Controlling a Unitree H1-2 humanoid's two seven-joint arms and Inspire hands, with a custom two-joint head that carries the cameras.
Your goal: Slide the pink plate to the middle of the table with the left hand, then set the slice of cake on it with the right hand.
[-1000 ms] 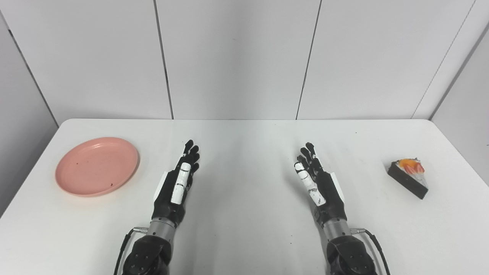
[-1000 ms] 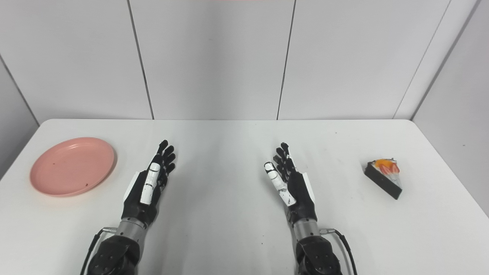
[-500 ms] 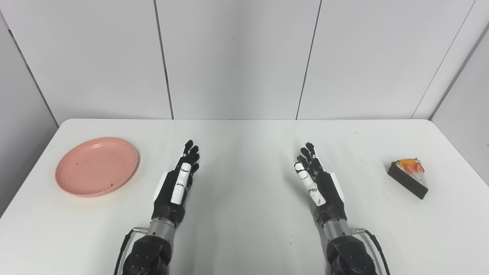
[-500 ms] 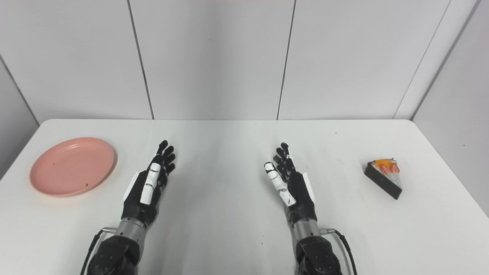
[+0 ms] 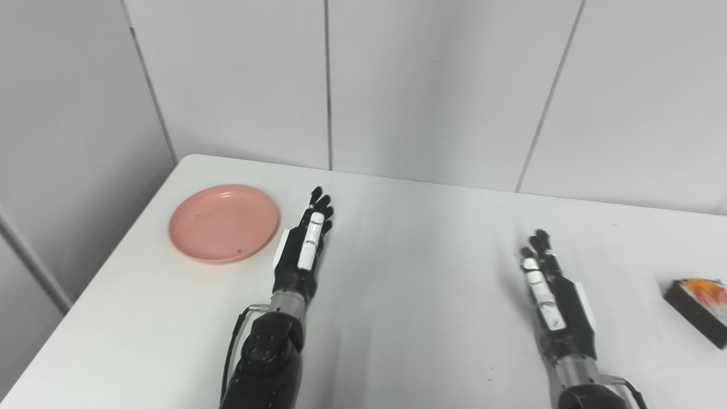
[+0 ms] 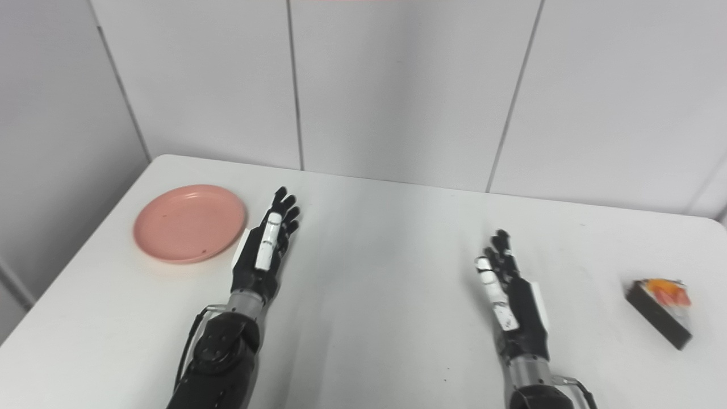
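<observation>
The pink plate (image 5: 224, 221) lies empty on the white table (image 5: 409, 295) at the far left. My left hand (image 5: 304, 247) is open, fingers straight and edge-on, just right of the plate's rim, apart from it. My right hand (image 5: 551, 284) is open and empty over the table's right half. The slice of cake (image 6: 661, 309), dark with a fruit topping, lies near the right edge, well right of my right hand. In the left eye view the cake (image 5: 698, 301) is cut by the picture's edge.
Grey wall panels (image 5: 397, 85) stand behind the table's far edge. The table's left edge (image 5: 108, 267) runs close to the plate.
The camera has turned left, so the whole picture shifted right. My left hand has reached forward and left, now close beside the plate. The right hand, plate and cake kept their places.
</observation>
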